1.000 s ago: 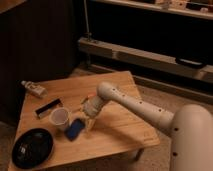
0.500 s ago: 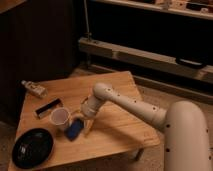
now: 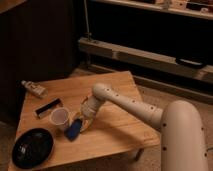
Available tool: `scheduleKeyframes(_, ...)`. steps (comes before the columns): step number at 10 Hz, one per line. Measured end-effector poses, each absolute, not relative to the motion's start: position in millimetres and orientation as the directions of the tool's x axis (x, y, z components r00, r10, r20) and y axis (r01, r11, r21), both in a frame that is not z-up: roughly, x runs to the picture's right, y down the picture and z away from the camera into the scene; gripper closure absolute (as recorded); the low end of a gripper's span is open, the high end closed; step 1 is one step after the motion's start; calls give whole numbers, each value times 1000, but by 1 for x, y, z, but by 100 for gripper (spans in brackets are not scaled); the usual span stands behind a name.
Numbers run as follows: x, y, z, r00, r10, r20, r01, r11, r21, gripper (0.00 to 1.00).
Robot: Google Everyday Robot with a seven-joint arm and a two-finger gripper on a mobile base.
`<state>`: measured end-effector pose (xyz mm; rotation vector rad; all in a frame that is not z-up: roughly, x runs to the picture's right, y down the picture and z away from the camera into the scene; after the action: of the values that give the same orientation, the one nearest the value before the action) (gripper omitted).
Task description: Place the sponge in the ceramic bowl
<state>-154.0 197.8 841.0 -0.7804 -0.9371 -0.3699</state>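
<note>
The bright-blue sponge (image 3: pixel 73 129) lies on the wooden table (image 3: pixel 115 135), just right of a small white cup (image 3: pixel 59 118). My gripper (image 3: pixel 83 120) reaches down from the white arm and sits at the sponge's upper right end, touching or nearly touching it. The glossy black ceramic bowl (image 3: pixel 32 148) rests at the table's front left corner, about a cup's width left of and below the sponge, and holds nothing.
A black rectangular bar (image 3: pixel 48 107) lies behind the cup. A small bottle (image 3: pixel 34 89) lies on its side at the table's back left. A dark shelf unit stands behind the table, and the floor drops away past the table's right edge.
The arm has shifted only slightly, with the gripper settling lower at the sponge. Sponge, cup and bowl stay where they were.
</note>
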Motion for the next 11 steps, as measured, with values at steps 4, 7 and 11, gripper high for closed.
scheduleKeyframes(4,-125,191,842,599,57,799,561,682,-469,100)
scheduleKeyframes(7,-62,163,809,659,27,752,513,714,-475,100)
scheduleKeyframes(11,-72,139,735,565,-79,821,624,692,-363,100)
